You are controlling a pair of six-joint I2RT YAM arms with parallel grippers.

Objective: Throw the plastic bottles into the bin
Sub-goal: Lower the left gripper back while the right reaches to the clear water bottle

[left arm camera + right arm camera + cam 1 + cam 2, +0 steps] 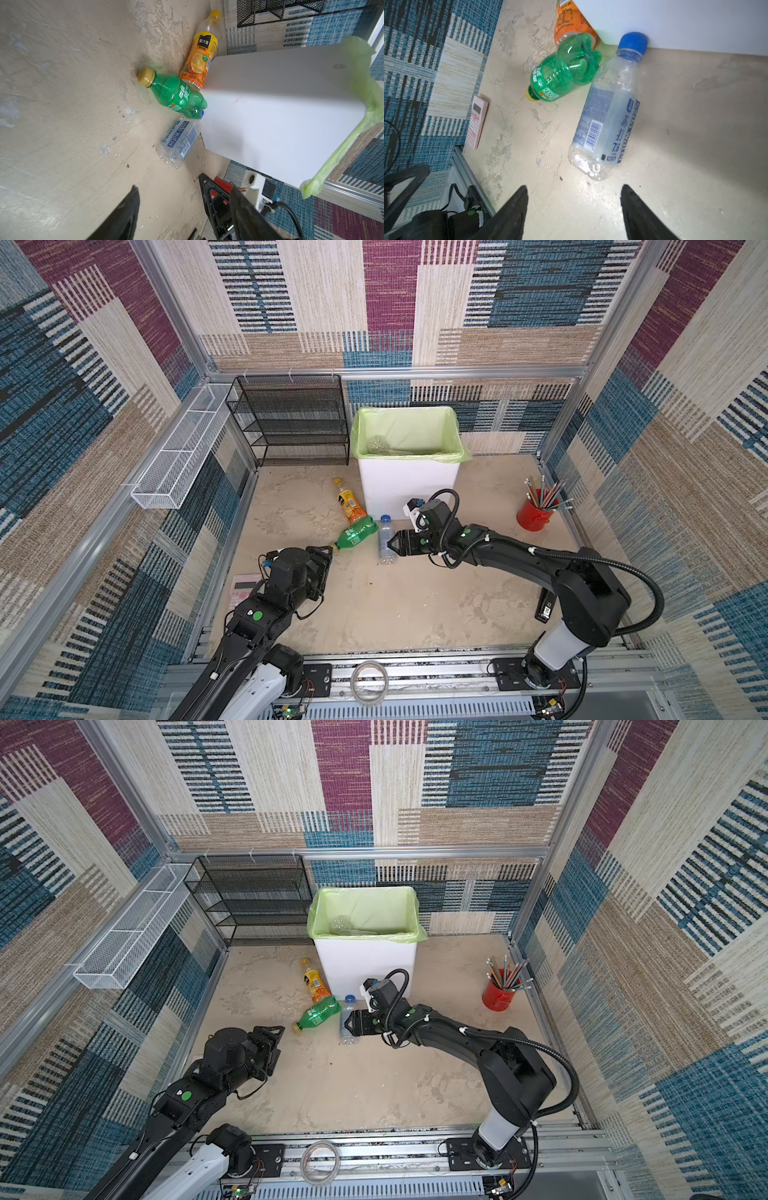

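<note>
A black mesh shelf rack [291,423] stands at the back left of the beige counter [395,614], beside a long white wire basket [178,456] on the left wall. A red cup of pencils [534,516] stands far right, a black stapler [545,605] nearer the front, a pink calculator [477,122] front left.

Top views looking down over whole table [395,605]; both wrist cams sitting low, close-in, sharing green bottle [176,95].
</note>
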